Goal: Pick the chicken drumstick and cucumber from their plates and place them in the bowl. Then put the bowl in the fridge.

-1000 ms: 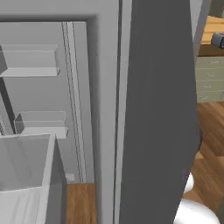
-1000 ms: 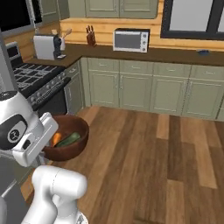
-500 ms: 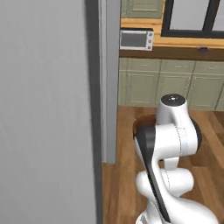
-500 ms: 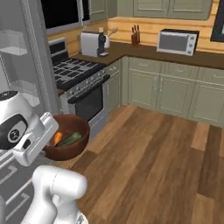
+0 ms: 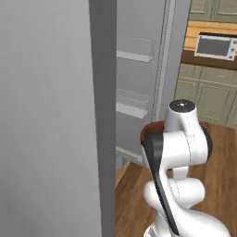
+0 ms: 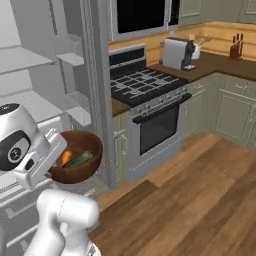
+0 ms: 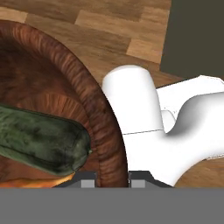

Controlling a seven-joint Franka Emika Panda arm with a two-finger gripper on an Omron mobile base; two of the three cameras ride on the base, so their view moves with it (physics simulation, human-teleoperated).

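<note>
Bowl (image 6: 75, 156) carried level at chest height near open fridge (image 6: 45, 75), keeping cucumber (image 6: 80, 159) and drumstick (image 6: 65, 157) inside. End effector (image 7: 113, 177) clenched on bowl rim, wall pinched between fingertips. Shelves just left, ready for placing.

Arm: white with dark joints, folded close above its base, elbow raised, wrist turned down toward the robot's left. Gripper (image 7: 113, 178): low beside the arm, clamped on the bowl (image 6: 77, 157) rim, one finger (image 7: 88, 181) inside the wall, the other outside. Bowl carried level beside the forearm.
</note>
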